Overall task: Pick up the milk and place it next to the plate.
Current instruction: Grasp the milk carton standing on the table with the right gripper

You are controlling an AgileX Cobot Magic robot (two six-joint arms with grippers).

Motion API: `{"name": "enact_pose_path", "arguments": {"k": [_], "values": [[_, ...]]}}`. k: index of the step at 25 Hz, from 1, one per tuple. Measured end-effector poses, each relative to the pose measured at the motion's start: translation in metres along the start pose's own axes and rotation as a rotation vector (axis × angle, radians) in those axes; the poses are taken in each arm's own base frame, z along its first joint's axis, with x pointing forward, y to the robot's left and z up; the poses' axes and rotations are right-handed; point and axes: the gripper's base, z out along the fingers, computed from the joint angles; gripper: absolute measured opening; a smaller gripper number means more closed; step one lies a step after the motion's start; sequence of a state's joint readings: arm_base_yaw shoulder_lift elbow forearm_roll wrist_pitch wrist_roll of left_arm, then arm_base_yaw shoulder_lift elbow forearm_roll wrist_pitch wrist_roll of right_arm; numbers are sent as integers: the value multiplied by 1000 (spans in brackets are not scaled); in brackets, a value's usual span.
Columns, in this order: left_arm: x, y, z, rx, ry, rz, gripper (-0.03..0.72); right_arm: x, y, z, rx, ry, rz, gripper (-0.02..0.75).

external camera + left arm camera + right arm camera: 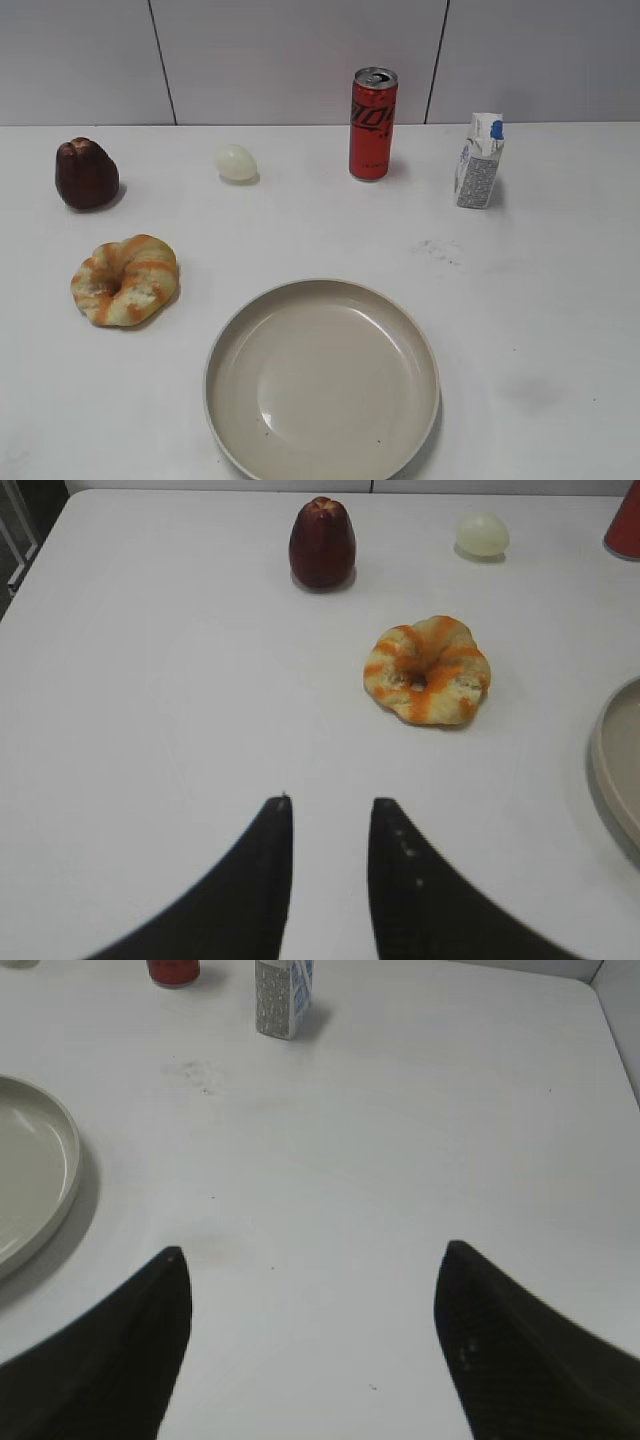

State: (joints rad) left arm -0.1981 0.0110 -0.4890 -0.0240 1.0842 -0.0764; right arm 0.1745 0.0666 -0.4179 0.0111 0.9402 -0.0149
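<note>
The milk (479, 161), a small white carton with blue print and a grey side, stands upright at the back right of the table. It also shows at the top of the right wrist view (283, 997). The plate (322, 378), wide and beige-cream, lies at the front centre; its rim shows in the right wrist view (60, 1200) and the left wrist view (612, 770). My right gripper (314, 1252) is open and empty, well short of the milk. My left gripper (329, 802) is open with a narrow gap and empty. Neither gripper shows in the exterior view.
A tall red soda can (373, 124) stands left of the milk. A pale egg (236, 162), a dark red-brown fruit and an orange-striped ring bread (126, 279) lie on the left. The table's right edge (615, 1020) is far to the right of the milk.
</note>
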Motion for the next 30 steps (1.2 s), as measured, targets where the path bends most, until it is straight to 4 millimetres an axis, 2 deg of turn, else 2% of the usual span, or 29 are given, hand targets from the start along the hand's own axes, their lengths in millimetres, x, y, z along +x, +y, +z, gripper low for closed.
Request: {"name": "enact_pose_path", "arguments": {"k": [14, 21, 25, 30], "values": [[0, 0, 0, 0, 0, 0, 207, -6, -1, 5, 9, 28, 1, 573], [0, 0, 0, 0, 0, 0, 207, -46, -1, 25, 9, -63, 8, 573], [0, 0, 0, 0, 0, 0, 207, -75, -2, 49, 9, -43, 15, 573], [0, 0, 0, 0, 0, 0, 207, -112, -3, 89, 9, 16, 47, 573]]}}
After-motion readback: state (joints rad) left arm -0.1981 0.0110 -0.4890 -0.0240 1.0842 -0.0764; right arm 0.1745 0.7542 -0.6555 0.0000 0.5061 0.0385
